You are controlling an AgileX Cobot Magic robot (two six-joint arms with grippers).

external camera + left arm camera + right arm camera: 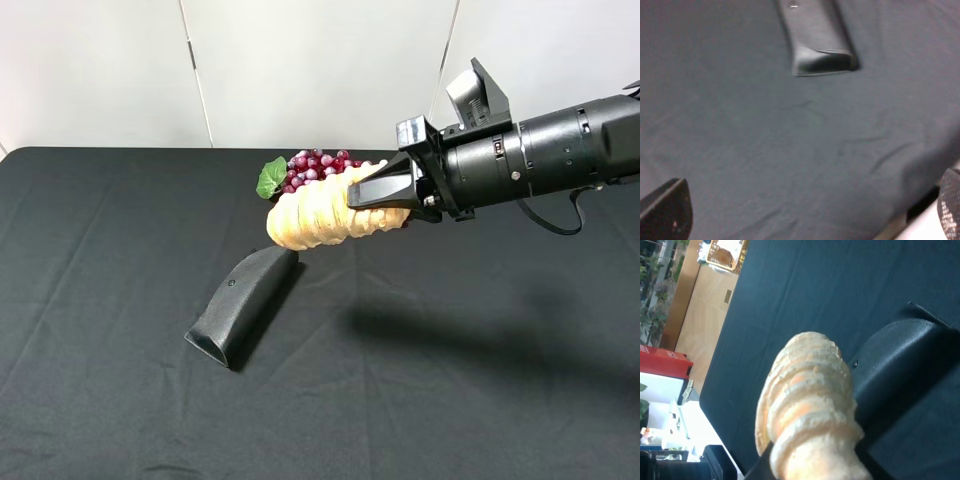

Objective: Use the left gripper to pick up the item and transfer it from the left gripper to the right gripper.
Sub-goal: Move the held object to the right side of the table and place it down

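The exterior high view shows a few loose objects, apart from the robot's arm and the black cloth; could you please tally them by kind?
bread roll: 1
grape bunch: 1
black handle-shaped piece: 1
Total: 3

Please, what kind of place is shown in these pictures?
Probably a robot test bench in an indoor lab or office: a table under black cloth, plain white panels behind it, and what looks like toy food, a grape bunch and a bread roll, as props.
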